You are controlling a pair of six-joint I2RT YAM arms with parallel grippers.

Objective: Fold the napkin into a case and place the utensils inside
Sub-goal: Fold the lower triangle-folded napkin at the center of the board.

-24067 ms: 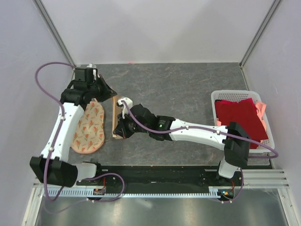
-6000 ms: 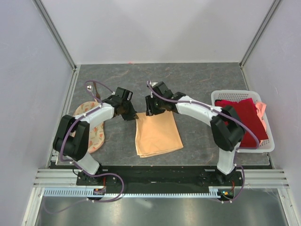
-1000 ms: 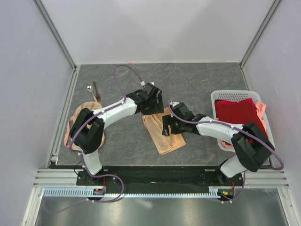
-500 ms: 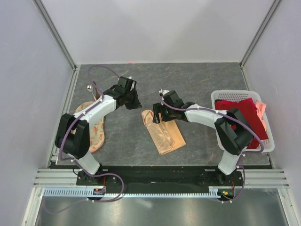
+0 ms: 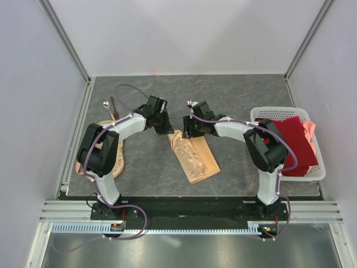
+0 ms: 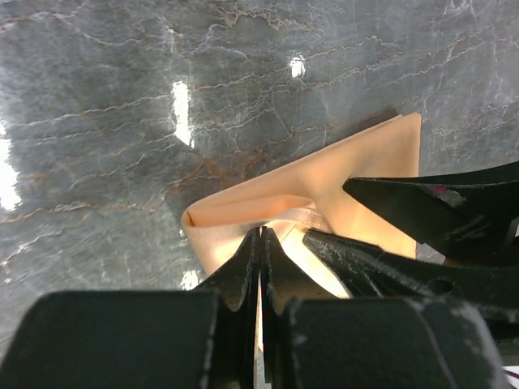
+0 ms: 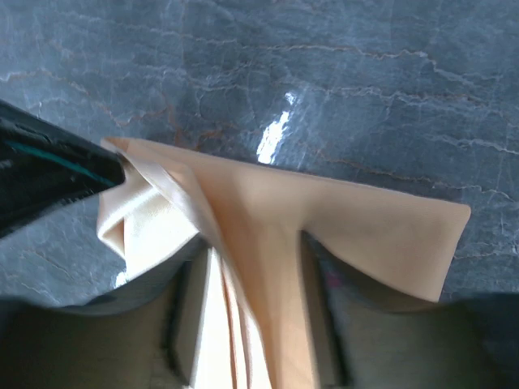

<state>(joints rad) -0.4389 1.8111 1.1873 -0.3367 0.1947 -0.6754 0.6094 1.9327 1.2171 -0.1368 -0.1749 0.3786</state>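
Observation:
The peach-orange napkin (image 5: 194, 157) lies folded into a narrow oblong case on the dark table, running from the middle toward the front right. Both grippers meet at its far end. My left gripper (image 5: 168, 130) is shut, its empty fingertips just over the edge of the napkin (image 6: 324, 190). My right gripper (image 5: 186, 132) straddles a raised ridge of the napkin (image 7: 268, 219), which tents up between its jaws. The silver spoon (image 5: 106, 104) and the dark brown stick (image 5: 114, 107) lie together at the far left, away from both grippers.
A cream printed cloth (image 5: 103, 153) lies at the left under my left arm. A white lattice basket (image 5: 256, 118) with dark red cloth (image 5: 290, 139) stands at the right edge. The right gripper's black fingers (image 6: 430, 203) show in the left wrist view.
My left gripper swung back from the left to the napkin's far end, shut and empty. My right gripper shifted a little up that end and its jaws narrowed around the cloth.

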